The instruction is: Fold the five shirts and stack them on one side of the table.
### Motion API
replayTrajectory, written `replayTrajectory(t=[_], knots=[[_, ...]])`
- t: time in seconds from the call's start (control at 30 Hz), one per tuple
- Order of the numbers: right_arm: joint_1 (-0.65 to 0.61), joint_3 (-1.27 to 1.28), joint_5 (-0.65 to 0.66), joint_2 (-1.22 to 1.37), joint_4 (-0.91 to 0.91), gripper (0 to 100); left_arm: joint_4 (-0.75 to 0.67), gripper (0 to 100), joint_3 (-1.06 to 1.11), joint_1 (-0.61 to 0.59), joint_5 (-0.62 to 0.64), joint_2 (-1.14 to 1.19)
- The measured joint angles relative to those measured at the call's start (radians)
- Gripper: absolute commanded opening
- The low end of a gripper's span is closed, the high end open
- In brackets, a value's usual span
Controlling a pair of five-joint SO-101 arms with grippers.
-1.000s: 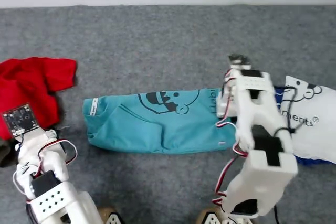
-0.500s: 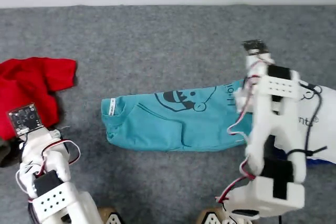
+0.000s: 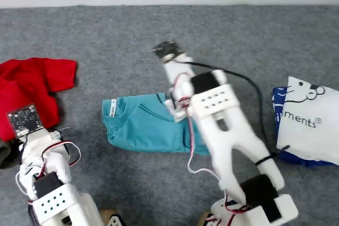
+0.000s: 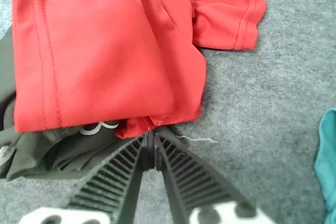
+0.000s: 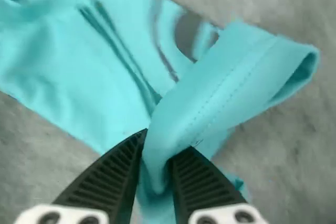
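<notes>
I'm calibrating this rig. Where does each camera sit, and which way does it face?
High view: fixed above the table, looking down; left arm and right arm show.
Left wrist view: on left arm, looking past the shut left gripper at the red shirt.
Right wrist view: on right arm, looking past the right gripper, shut on the teal shirt.
Shared: high and left wrist, the red shirt; high and right wrist, the teal shirt.

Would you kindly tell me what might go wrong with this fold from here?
The right fingers pinch only a narrow bunch of hem on the teal printed shirt, so it may slip free mid-fold. Held at one spot, the hem could also land skewed and wrinkled rather than flat.
</notes>
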Motion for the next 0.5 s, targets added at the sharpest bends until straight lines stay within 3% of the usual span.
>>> replayTrajectory(t=[0.17,0.5], knots=[[-0.112,0.0,-0.034,0.072,-0.092,0.8,0.0,2,0.0,0.0,0.0,0.0],[-0.218,-0.011,-0.054,0.206,-0.239,0.8,0.0,2,0.0,0.0,0.0,0.0]])
